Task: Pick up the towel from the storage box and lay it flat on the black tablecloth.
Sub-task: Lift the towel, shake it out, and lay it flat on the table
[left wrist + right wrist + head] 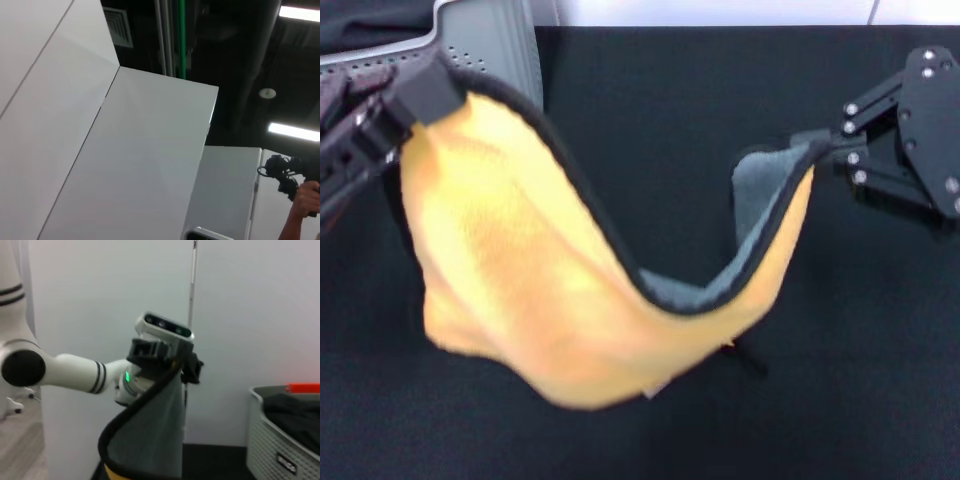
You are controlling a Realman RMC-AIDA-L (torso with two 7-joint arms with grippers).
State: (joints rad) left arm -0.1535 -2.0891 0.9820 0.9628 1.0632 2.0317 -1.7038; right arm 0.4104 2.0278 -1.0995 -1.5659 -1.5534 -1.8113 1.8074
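Towel [520, 270] is off the surface, slung between both grippers over the black tablecloth [650, 110]. Yellow-orange face toward the head camera, grey face showing along the sagging top edge and at the right corner; black edging runs the whole top edge.

Left gripper [405, 105] is at far left, just in front of the storage box [490, 40], jaws clamped on the towel's left corner. Right gripper [835, 150] is at right, mid-depth, jaws pinched narrow on the towel's other corner. Both corners sit high, the middle droops in a deep U and the lower hem hangs toward the near side, a bit blurred. Cannot tell whether the hem touches the cloth.

Storage box sits at the far left edge of the surface; right wrist view shows its perforated wall with black label [286, 462], dark fabric inside and an orange-red strip at its rim.

Right wrist view also shows the left gripper [165, 357] from the side with the towel's [155, 440] grey face hanging below it.

Left wrist view shows white panels, ceiling and a person's arm holding a black device.
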